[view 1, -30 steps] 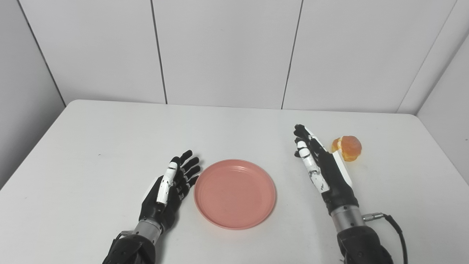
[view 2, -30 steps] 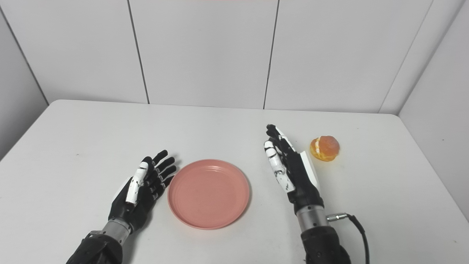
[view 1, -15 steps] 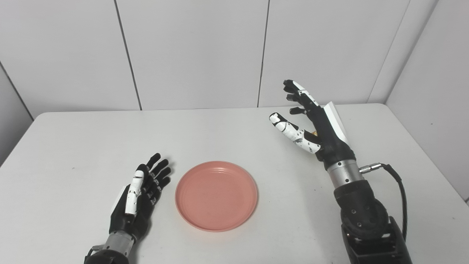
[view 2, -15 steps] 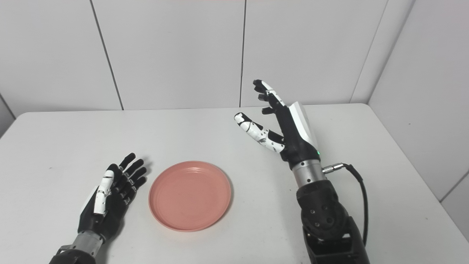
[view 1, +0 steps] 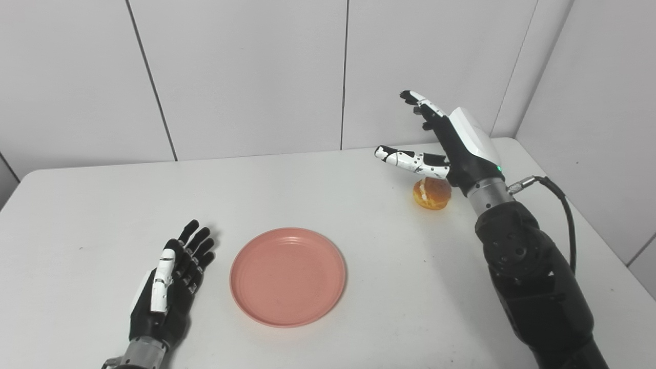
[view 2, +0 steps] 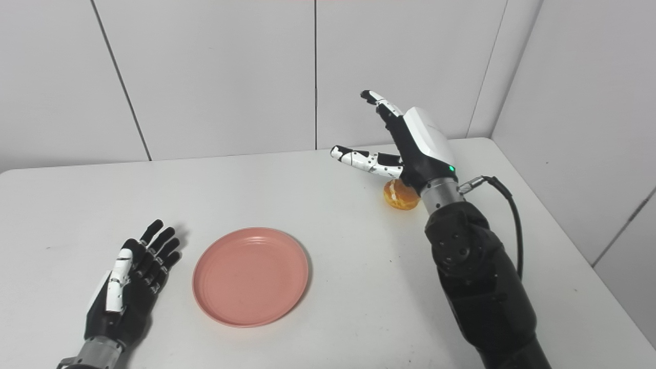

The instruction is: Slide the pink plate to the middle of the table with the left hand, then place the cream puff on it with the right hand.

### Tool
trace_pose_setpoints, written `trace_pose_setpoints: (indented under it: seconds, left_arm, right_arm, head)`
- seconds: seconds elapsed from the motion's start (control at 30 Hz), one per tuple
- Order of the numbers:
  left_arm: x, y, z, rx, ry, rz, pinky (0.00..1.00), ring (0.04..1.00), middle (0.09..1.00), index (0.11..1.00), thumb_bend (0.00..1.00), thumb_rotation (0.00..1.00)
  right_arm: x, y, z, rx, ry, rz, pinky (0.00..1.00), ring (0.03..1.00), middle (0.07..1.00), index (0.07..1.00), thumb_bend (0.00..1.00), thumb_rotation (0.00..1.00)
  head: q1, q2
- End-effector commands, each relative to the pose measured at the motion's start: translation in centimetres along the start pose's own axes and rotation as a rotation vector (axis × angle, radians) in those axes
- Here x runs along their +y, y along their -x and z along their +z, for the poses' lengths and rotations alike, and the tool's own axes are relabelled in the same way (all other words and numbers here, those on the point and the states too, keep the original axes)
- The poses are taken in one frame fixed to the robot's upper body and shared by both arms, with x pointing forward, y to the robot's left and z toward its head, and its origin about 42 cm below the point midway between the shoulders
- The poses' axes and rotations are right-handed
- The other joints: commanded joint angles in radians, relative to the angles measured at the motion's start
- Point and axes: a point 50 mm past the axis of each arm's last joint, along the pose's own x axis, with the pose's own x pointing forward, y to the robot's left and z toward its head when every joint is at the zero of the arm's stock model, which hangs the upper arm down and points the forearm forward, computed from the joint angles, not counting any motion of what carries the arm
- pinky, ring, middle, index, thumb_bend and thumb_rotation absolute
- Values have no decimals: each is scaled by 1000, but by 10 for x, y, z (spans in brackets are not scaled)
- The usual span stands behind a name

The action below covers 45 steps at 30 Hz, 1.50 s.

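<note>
My left hand (view 1: pixel 166 287) rests on its side on the white surface (view 1: pixel 92 205) at the near left, its fingers (view 1: pixel 197 243) spread and holding nothing, just beside the pink plate (view 1: pixel 288 277) but not touching it. The plate sits empty, roughly midway across the surface and toward the near edge, so I judge the sliding step finished and the cream puff step the one in hand. Further right, my right hand (view 1: pixel 451 141) is raised above the surface with its fingers (view 1: pixel 410 158) wide apart and empty, hovering over the cream puff (view 1: pixel 432 192), which lies on the surface well apart from the plate, toward the far right corner. My thumb stretches out to the left above it; nothing touches the pastry yet. Next, I think, I must lower this hand, close around the puff gently enough not to crush it, lift, and carry it left to the plate. By count: one plate, one cream puff, two hands, both empty.
</note>
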Motion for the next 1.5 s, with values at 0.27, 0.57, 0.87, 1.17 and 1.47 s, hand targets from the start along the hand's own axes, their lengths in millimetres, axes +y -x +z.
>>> trace_pose_setpoints:
  seconds: [0.27, 0.57, 0.87, 1.17, 1.47]
  left_arm:
    - [8, -1, 0, -5, -6, 1, 959, 942, 933, 904, 450, 1000]
    - [9, 0, 0, -4, 0, -1, 963, 943, 931, 904, 447, 1000]
    - [10, 0, 2, -2, -2, -3, 950, 933, 925, 901, 451, 1000]
    - [12, 1, 2, 5, 2, -1, 967, 948, 939, 911, 441, 1000]
    - [11, 1, 3, 0, 0, 0, 945, 930, 924, 897, 446, 1000]
  right_arm:
    - [-18, -21, -14, 76, 178, 7, 738, 875, 933, 943, 846, 512]
    - [-19, -30, -37, 164, 228, 50, 755, 904, 973, 984, 882, 502]
    - [-14, -39, -54, 225, 250, 90, 790, 921, 986, 998, 907, 526]
    - [-9, -50, -70, 276, 255, 131, 783, 918, 988, 1000, 895, 532]
    - [2, -59, -86, 302, 251, 145, 792, 912, 966, 975, 903, 502]
  head:
    - [-11, -4]
    - [-19, -7]
    - [-15, 3]
    - [-10, 13]
    - [-7, 24]
